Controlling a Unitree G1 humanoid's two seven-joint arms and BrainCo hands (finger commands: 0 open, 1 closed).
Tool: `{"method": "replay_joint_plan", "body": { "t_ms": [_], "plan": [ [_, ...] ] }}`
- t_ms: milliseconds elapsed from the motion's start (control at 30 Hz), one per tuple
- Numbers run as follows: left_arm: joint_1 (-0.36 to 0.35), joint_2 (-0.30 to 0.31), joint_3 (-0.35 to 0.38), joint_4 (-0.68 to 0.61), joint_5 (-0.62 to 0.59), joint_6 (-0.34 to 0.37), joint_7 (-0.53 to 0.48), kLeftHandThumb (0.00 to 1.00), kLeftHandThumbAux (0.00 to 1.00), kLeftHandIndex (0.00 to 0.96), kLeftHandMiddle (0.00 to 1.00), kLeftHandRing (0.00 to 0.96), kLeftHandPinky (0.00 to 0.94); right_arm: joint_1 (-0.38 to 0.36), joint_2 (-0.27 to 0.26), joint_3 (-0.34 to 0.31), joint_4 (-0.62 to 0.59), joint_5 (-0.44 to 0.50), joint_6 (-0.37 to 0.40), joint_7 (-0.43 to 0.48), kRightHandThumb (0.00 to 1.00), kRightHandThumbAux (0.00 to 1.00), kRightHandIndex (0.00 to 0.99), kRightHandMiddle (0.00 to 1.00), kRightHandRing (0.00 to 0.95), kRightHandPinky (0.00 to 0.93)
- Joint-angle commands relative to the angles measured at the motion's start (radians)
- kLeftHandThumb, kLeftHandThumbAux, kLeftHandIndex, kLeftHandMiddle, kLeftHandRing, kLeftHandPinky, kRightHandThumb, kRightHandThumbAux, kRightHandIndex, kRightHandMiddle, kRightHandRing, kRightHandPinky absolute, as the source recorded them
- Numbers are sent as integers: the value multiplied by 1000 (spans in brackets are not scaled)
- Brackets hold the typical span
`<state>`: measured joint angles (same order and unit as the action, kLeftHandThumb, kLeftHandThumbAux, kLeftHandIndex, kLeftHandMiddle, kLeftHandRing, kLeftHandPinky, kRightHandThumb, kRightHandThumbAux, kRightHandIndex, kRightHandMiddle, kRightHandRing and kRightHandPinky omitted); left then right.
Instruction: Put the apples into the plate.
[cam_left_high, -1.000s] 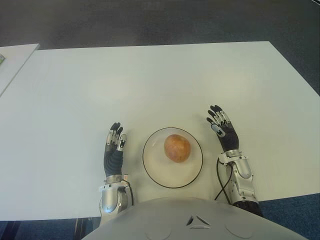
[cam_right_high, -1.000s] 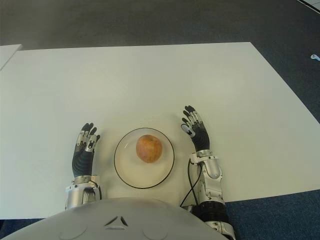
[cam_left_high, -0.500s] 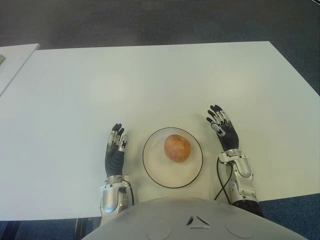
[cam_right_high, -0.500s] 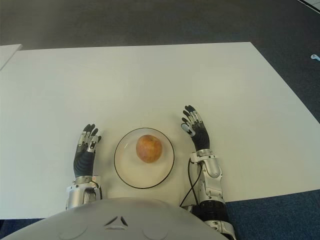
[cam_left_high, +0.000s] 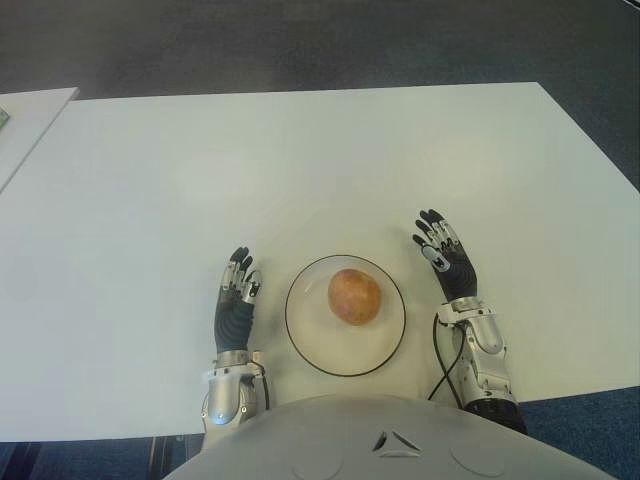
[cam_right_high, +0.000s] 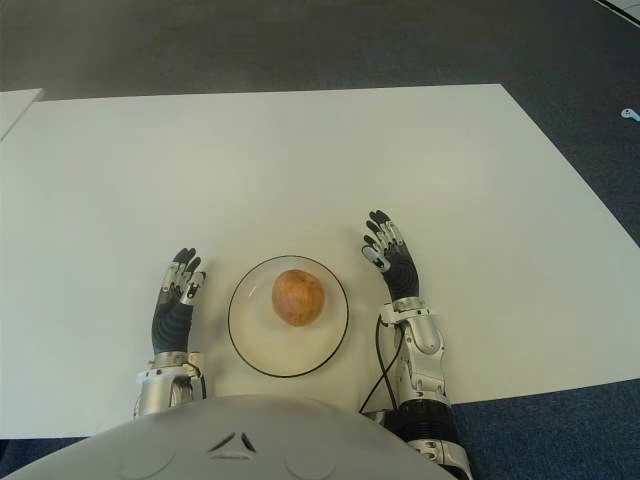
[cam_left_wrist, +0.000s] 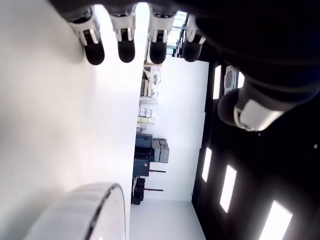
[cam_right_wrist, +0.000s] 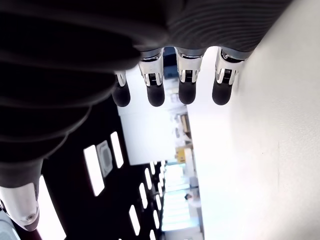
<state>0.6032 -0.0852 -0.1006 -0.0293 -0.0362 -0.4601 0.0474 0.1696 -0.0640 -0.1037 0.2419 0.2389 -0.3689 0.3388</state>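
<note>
One yellow-red apple (cam_left_high: 354, 296) lies in the round white plate (cam_left_high: 312, 340) with a dark rim, near the table's front edge. My left hand (cam_left_high: 236, 296) shows just left of the plate, its fingers stretched forward and holding nothing. To the plate's right my right hand (cam_left_high: 444, 258) stands open too, fingers extended and empty. The left wrist view shows the plate's rim (cam_left_wrist: 102, 198) beside the straight fingers (cam_left_wrist: 126, 47). In the right wrist view the fingers (cam_right_wrist: 186, 87) are straight as well.
The white table (cam_left_high: 300, 170) stretches far ahead and to both sides. A second white surface (cam_left_high: 25, 115) shows at the far left corner. Dark carpet (cam_left_high: 320, 40) lies beyond the table.
My left hand has shifted slightly toward the plate and back toward my body. The right hand, apple and plate have not moved.
</note>
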Motion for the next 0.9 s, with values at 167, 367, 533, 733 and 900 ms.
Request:
{"method": "replay_joint_plan", "body": {
  "t_ms": [167, 367, 533, 733, 900],
  "plan": [
    [-5, 2, 1, 32, 27, -6, -2, 150, 466, 0, 0, 0, 0, 14, 4, 2, 29, 10, 48, 4, 224, 612, 70, 85, 50, 87],
    [-4, -1, 0, 33, 23, -13, -7, 144, 467, 0, 0, 0, 0, 15, 6, -1, 25, 19, 59, 9, 223, 628, 65, 90, 60, 96],
    [-3, -6, 1, 30, 12, -13, -8, 147, 461, 0, 0, 0, 0, 16, 6, -2, 23, 25, 63, 13, 217, 635, 62, 88, 57, 84],
    [-1, -11, 1, 36, 9, -28, -7, 160, 449, 0, 0, 0, 0, 20, 4, -3, 19, 30, 71, 17, 218, 637, 61, 85, 56, 86],
    [2, -14, -3, 32, 14, -27, -2, 169, 425, 0, 0, 0, 0, 24, 3, -3, 13, 25, 72, 13, 232, 644, 62, 88, 62, 99]
  ]
}}
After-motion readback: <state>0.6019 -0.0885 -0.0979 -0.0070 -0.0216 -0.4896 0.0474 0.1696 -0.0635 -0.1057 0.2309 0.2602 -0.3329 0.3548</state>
